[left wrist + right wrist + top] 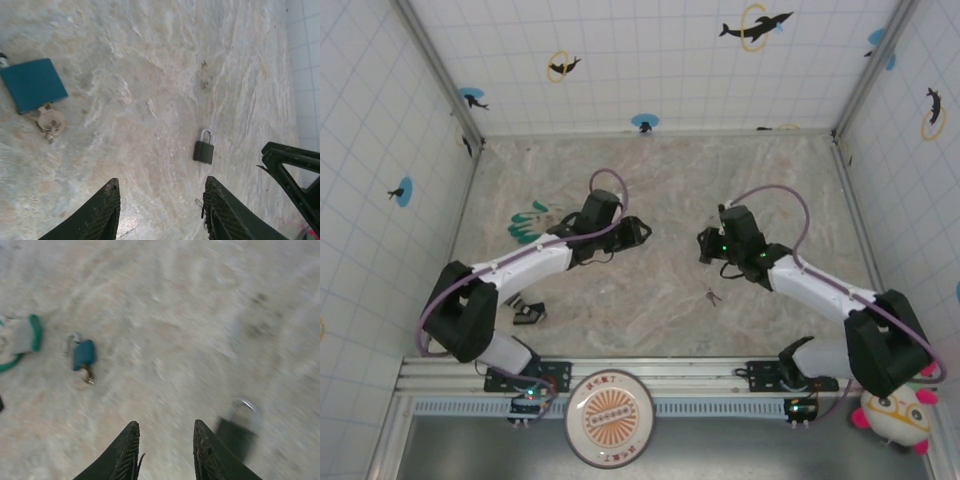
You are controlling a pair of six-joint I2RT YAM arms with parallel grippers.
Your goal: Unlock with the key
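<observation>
Both hang partly open and empty, your left gripper (162, 210) and right gripper (165, 452), while the key (84, 356) lies flat, well apart from the padlock (204, 148), so a shallow pinch could skid it away before you grip it.

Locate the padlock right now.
Left wrist view: the padlock lies on the marble tabletop just ahead of the left gripper, right of centre, well apart from the teal padlock.
</observation>
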